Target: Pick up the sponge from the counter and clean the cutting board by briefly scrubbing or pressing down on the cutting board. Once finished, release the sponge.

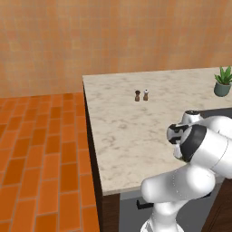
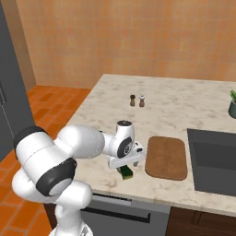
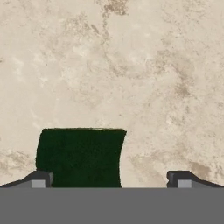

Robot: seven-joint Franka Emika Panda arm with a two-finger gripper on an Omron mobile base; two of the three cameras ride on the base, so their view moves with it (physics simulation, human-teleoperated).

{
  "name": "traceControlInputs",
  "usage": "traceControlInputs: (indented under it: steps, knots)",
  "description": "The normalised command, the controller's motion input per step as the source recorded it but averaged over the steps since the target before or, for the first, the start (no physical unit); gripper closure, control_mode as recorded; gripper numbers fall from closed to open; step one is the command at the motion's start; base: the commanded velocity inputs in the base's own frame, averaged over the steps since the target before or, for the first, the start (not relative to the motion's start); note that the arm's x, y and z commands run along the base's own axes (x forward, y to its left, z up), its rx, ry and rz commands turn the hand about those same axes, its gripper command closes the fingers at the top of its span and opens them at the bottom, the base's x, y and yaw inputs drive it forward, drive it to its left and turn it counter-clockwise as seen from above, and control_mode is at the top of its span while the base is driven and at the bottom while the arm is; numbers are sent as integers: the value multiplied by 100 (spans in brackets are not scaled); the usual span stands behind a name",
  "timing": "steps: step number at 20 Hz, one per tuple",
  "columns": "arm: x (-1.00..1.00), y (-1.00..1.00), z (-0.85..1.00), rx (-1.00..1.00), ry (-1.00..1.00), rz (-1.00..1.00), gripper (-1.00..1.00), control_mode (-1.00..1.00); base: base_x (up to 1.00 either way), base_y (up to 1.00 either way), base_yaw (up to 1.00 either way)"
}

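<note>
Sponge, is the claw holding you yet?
No. The claw is open and holds nothing; the sponge lies on the counter between its tips, nearer one.

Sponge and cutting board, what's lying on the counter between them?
Nothing: in the right base view, bare counter separates the sponge from the cutting board.

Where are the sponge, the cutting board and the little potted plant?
sponge (image 3: 78,157): hand view, dark green top face.
cutting board (image 2: 167,157): right base view, middle of board.
potted plant (image 1: 222,89): left base view, the pot.
</note>
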Motion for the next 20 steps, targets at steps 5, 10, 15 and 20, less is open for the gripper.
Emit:
traceControlInputs:
  steps: [5, 10, 15, 20]
  knots:
    - [0, 0, -16, 0, 0, 0, -100, -100, 0, 0, 0]
    - [0, 0, -8, 0, 0, 0, -100, -100, 0, 0, 0]
    - [-4, 0, 0, 2, 0, 3, -100, -100, 0, 0, 0]
    - [-25, 3, 0, 0, 0, 8, -100, -100, 0, 0, 0]
